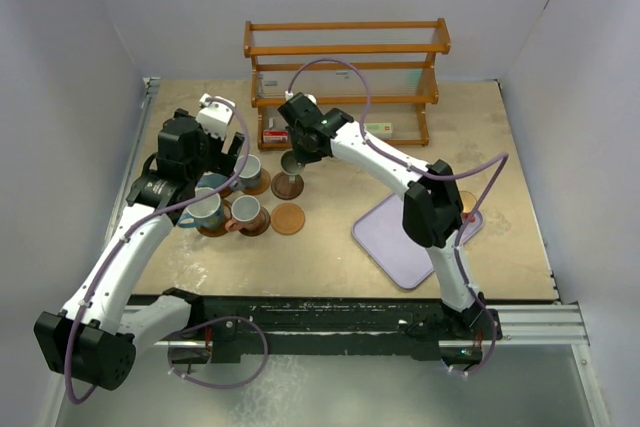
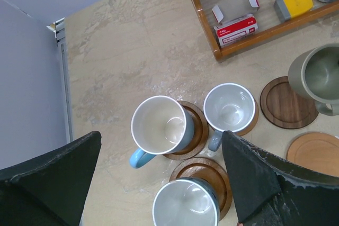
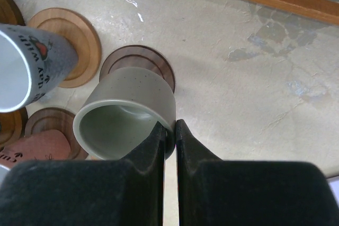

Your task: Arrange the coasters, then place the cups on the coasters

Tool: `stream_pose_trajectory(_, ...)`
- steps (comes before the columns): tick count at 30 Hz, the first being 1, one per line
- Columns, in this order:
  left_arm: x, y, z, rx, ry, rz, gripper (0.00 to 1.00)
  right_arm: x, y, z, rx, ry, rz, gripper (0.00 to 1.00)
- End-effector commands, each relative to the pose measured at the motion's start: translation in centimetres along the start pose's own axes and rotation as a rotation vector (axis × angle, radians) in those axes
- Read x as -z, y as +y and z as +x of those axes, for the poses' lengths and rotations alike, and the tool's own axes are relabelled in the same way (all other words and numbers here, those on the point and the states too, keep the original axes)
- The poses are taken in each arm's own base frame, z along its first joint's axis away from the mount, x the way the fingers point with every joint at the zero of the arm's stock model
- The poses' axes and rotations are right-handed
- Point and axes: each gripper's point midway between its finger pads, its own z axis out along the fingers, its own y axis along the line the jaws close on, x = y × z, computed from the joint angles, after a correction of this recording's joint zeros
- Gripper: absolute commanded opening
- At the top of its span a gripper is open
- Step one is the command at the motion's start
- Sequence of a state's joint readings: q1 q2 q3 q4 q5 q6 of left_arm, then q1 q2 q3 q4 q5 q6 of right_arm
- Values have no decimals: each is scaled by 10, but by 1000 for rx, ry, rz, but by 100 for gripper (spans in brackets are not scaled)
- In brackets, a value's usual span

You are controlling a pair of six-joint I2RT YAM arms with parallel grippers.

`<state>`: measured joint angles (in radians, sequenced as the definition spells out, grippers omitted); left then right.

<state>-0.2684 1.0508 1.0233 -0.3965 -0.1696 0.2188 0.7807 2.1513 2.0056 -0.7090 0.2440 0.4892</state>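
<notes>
My right gripper (image 3: 170,125) is shut on the rim of a grey-green cup (image 3: 127,115). It holds the cup tilted over an empty dark coaster (image 3: 139,59). An empty light coaster (image 3: 71,38) lies beside that one. My left gripper (image 2: 160,133) hangs open above a cluster of cups, holding nothing. Below it a light blue cup (image 2: 159,125) and a grey-blue cup (image 2: 229,108) each stand on a brown coaster. A third cup (image 2: 185,205) stands on a grooved coaster (image 2: 212,170). A pinkish cup (image 3: 37,146) shows at the lower left of the right wrist view.
A wooden rack (image 1: 345,67) with small boxes stands at the back of the table. A lavender tray (image 1: 400,237) lies at the right, under the right arm. A wall rail (image 2: 64,78) borders the table on the left.
</notes>
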Motion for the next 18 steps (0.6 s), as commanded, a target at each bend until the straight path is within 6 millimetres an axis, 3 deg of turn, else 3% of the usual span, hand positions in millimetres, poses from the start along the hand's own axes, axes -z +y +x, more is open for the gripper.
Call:
stream_pose_trajectory(1,7,8,-15,27,-73,-29,92,13,10,-23,-86,-54,-20,0)
stream_pose_trajectory(18,17,17,-22,16,-94,-64,91,-20,28,9,-94,83,-66,2)
